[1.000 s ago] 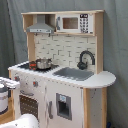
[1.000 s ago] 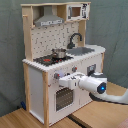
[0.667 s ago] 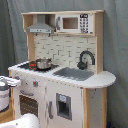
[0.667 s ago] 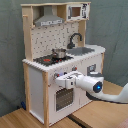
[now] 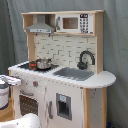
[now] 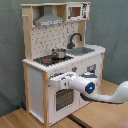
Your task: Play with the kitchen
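grey curtain (image 5: 10, 30) hangs as backdrop in both exterior views | wooden table (image 6: 20, 119) in the second exterior view, pale planks with a seam between two boards | dark cable (image 6: 21, 105) low at the second exterior view's left, against the curtain

Oven door (image 6: 62, 98) front visible below gripper (image 6: 52, 81); pot (image 6: 59, 53) on stovetop, faucet (image 6: 75, 38) behind sink; countertop right end open.
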`<control>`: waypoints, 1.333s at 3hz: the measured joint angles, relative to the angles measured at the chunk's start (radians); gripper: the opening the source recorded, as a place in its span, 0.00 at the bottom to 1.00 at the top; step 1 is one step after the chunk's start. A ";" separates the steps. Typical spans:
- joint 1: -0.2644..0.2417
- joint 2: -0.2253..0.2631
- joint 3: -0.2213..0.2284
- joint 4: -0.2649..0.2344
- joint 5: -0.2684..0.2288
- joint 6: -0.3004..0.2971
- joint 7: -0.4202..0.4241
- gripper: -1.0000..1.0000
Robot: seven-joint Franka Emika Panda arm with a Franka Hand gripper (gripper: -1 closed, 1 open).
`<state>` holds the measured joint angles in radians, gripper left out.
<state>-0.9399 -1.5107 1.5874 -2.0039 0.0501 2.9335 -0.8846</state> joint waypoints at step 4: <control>0.001 0.008 0.002 0.001 0.002 -0.026 0.215 0.00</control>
<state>-0.9391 -1.5028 1.5894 -2.0033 0.0522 2.9077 -0.6694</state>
